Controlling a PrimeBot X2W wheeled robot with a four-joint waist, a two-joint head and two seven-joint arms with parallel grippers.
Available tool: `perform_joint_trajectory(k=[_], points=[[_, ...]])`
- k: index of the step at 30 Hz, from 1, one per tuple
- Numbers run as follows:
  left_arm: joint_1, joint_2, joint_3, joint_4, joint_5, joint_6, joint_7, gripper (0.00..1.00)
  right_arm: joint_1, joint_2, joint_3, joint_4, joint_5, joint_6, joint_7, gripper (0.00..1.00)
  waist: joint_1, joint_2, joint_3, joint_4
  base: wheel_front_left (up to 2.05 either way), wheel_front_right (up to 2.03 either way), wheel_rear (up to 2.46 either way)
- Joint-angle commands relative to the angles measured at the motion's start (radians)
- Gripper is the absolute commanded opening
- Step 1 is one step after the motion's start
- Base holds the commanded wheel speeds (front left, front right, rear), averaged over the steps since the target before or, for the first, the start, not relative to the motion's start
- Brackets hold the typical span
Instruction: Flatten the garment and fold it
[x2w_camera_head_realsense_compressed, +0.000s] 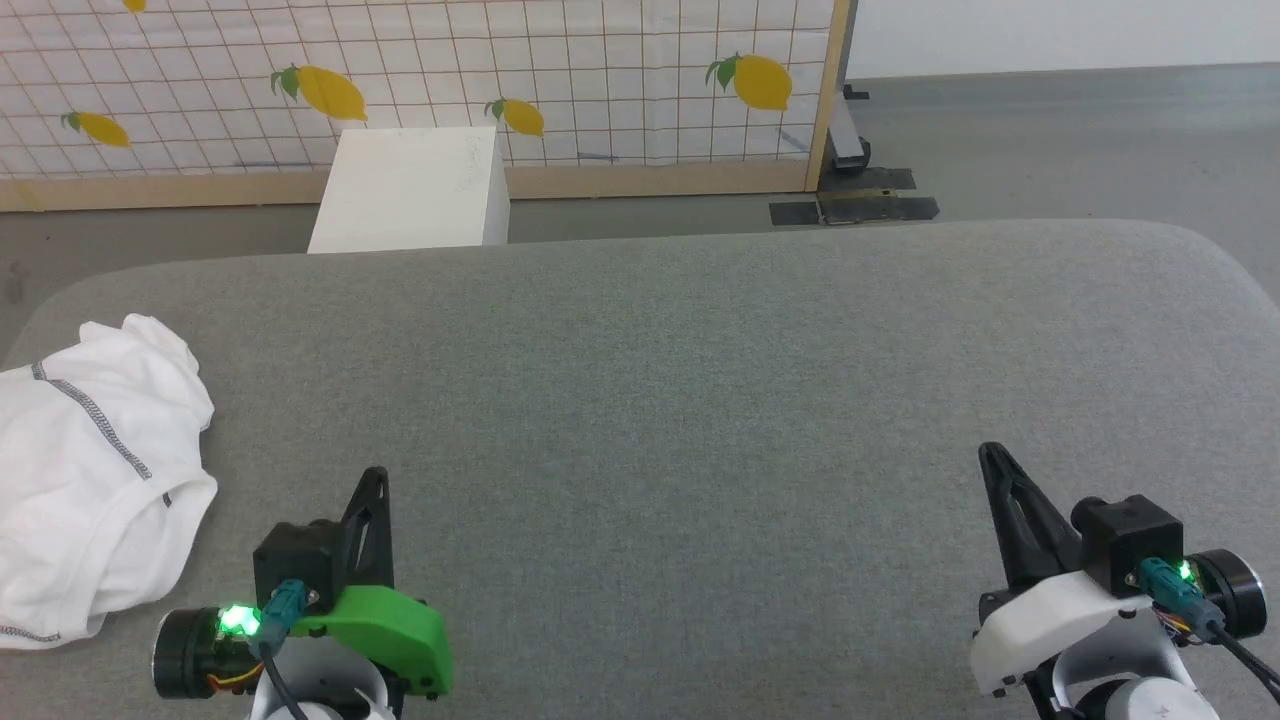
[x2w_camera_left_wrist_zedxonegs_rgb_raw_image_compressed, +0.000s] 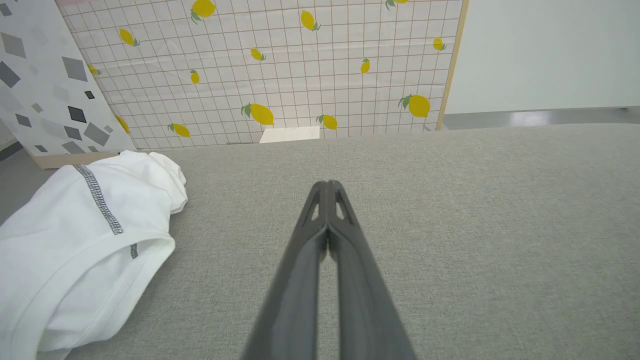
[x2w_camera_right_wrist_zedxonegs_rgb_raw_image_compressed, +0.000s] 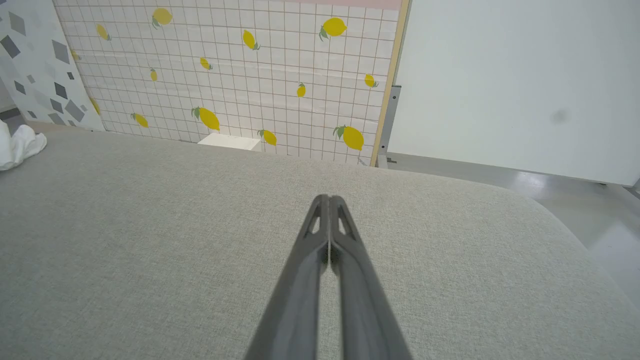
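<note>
1. Left pincer (x2w_camera_left_wrist_zedxonegs_rgb_raw_image_compressed: 327, 187): you are looking along two dark fingers that are pressing together on nothing. They are hovering well above the grey padded surface (x2w_camera_head_realsense_compressed: 700, 400) and pointing ahead toward the white box (x2w_camera_head_realsense_compressed: 410, 190) beyond its far edge.
2. Right pincer (x2w_camera_right_wrist_zedxonegs_rgb_raw_image_compressed: 327, 200): its fingers are likewise meeting tip to tip, empty, and aiming forward over bare padding.
3. Garment (x2w_camera_head_realsense_compressed: 90, 470): it is lying crumpled in a heap to the left of the left pincer, near it but apart. It is sitting well apart from the right pincer, with open padding between them.
4. Risk, closed tips: if you are reaching in with the fingers together, you are likely shoving the heap instead of gripping it.
5. Risk, edge: the heap is sitting by the surface's left margin, and how much is overhanging cannot be told. An outward nudge from the left pincer could be sending it over the side.
6. Risk, layers: by pinching into the bunched middle you are probably catching several folds at once, so the cloth is bunching further rather than spreading. The grey-stitched seam (x2w_camera_left_wrist_zedxonegs_rgb_raw_image_compressed: 100, 200) is offering a clearer single edge.
7. Risk, reach: the right pincer is facing a long crossing, so you may be tugging one-handed and twisting the fabric.
</note>
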Motion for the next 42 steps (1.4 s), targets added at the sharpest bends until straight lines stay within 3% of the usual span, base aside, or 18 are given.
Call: perform_joint_trajectory(k=[1, 3, 4, 28, 42], points=[[-0.018, -0.005, 0.004, 0.003, 0.010, -0.001, 0.001, 0.00, -0.016, 0.002, 0.002, 0.002, 0.007, -0.002, 0.000, 0.00, 0.0000, 0.0000, 0.000, 0.000, 0.00, 0.00, 0.00], [-0.018, -0.005, 0.004, 0.003, 0.010, -0.001, 0.001, 0.00, -0.016, 0.002, 0.002, 0.002, 0.007, -0.002, 0.000, 0.00, 0.0000, 0.0000, 0.000, 0.000, 0.00, 0.00, 0.00], [0.000, 0.000, 0.000, 0.000, 0.000, 0.000, 0.000, 1.00, 0.000, 0.000, 0.000, 0.000, 0.000, 0.000, 0.000, 1.00, 0.0000, 0.0000, 0.000, 0.000, 0.00, 0.00, 0.00], [0.019, -0.001, -0.021, -0.008, -0.003, 0.022, -0.044, 1.00, 0.011, 0.000, -0.053, -0.005, 0.025, 0.000, -0.044, 1.00, 0.0000, 0.0000, 0.002, 0.001, 0.00, 0.00, 0.00], [0.027, -0.001, -0.032, -0.017, -0.009, 0.042, -0.072, 1.00, 0.013, 0.000, -0.082, -0.013, 0.028, 0.000, -0.072, 1.00, 0.0000, 0.0000, 0.010, 0.045, 0.00, 0.00, 0.00]])
